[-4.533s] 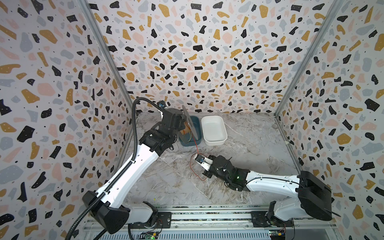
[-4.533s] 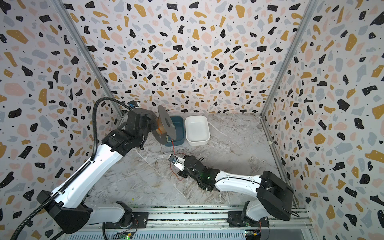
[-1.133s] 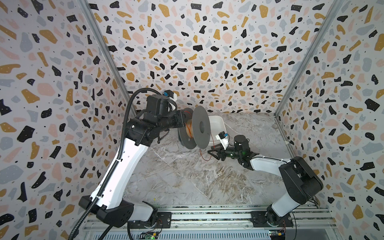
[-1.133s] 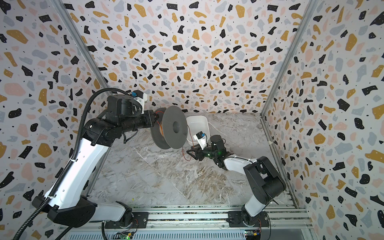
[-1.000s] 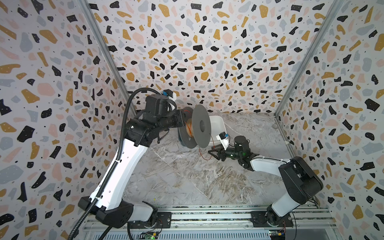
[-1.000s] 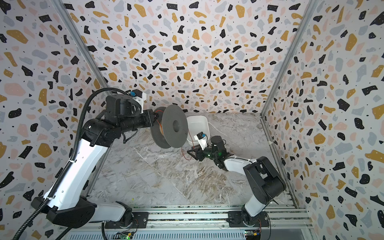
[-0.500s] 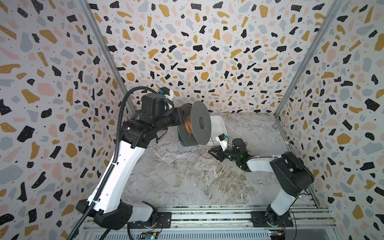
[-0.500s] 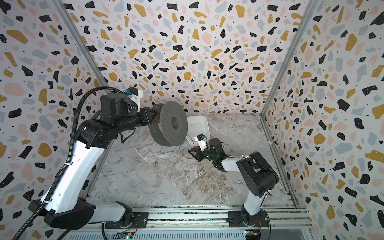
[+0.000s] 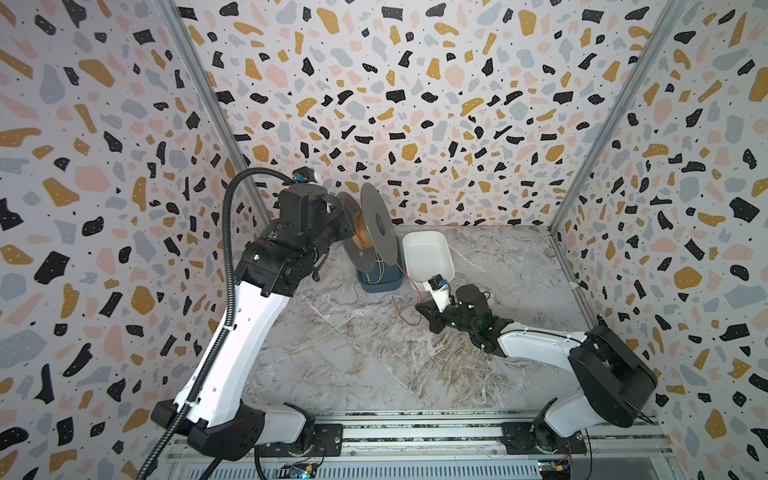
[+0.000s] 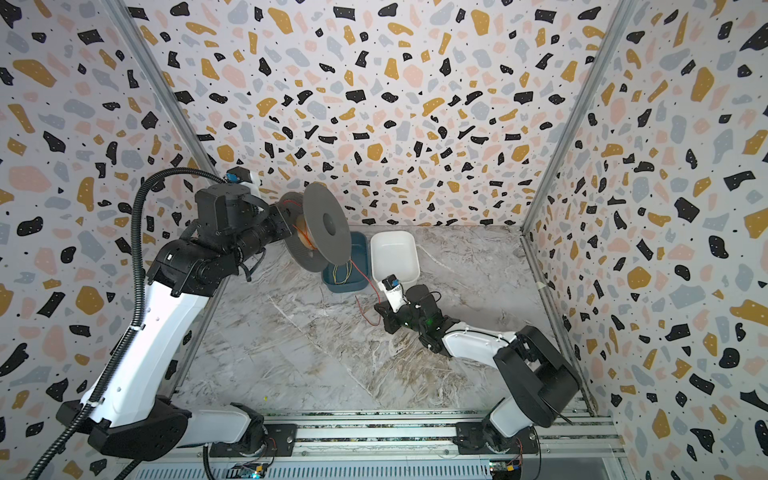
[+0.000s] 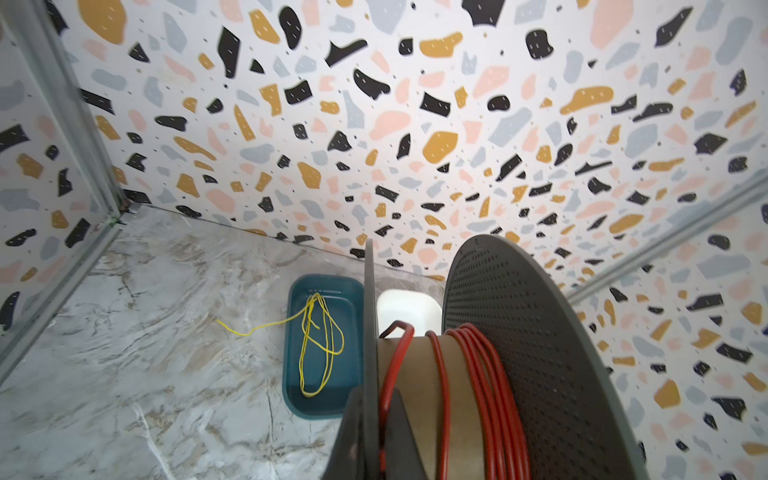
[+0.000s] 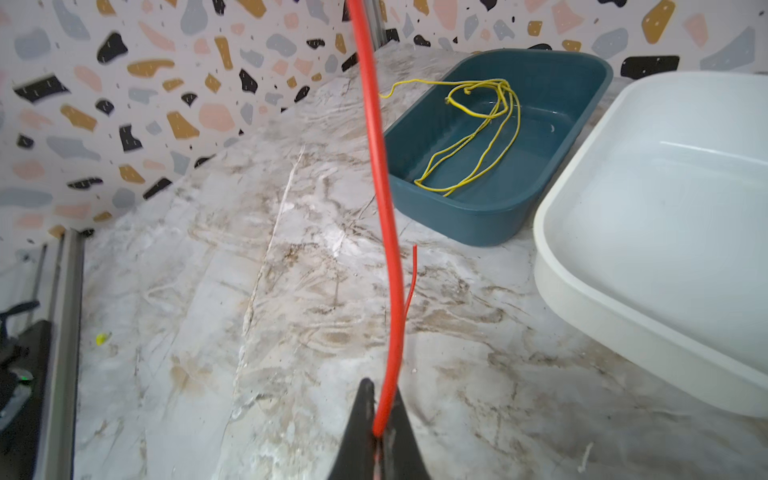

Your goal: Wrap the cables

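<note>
Pinches the cable (image 12: 382,187) in the closed right gripper (image 12: 376,415), low over the table (image 12: 208,291), apparently to tension the strand; clamps the spool (image 9: 376,228) by its flange in the left gripper (image 11: 374,436), raised for winding.

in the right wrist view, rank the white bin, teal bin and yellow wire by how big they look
1. white bin: looks largest, but it is nearest the camera and cut off by the frame, so its true size is unsure
2. teal bin
3. yellow wire: smallest, lying inside the teal bin
</note>
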`<state>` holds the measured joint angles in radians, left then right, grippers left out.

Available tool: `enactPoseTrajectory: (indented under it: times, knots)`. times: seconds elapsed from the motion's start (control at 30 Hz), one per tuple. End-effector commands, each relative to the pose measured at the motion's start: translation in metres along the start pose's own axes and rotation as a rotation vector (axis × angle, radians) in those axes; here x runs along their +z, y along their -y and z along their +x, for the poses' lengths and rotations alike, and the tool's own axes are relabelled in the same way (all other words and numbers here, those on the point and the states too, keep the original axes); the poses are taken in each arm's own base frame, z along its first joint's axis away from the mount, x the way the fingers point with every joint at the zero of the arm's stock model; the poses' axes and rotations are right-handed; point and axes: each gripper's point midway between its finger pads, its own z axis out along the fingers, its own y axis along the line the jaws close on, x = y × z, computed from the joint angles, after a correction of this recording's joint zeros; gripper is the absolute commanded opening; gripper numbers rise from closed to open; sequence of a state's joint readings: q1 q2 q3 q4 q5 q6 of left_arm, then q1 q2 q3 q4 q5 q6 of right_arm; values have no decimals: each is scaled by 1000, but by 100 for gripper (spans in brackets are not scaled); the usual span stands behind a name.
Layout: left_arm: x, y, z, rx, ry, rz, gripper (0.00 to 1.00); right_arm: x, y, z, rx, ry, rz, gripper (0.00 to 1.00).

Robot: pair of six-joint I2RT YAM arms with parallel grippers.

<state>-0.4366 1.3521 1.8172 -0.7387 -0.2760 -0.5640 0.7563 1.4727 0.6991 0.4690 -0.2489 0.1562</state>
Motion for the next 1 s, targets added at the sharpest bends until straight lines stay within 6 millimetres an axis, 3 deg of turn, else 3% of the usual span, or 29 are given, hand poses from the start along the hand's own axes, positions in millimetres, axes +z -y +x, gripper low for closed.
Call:
enactPoseTrajectory:
  times: [0.0, 0.27, 0.57, 0.8, 0.97]
  knots:
    - [-5, -8, -44, -88, 217, -50, 0, -17, -6, -7, -119, -61, 107, 0]
    - [19, -32, -31, -56, 242, -199, 0, -50, -43, -67, -308, -48, 178, 0]
    - [40, -43, 8, 9, 184, -273, 0, -65, -84, -145, -504, 23, 221, 0]
    - [48, -43, 41, 101, 90, -283, 0, -72, -87, -205, -617, 109, 306, 0]
    - [51, -34, 63, 184, 0, -231, 0, -69, -75, -239, -672, 138, 392, 0]
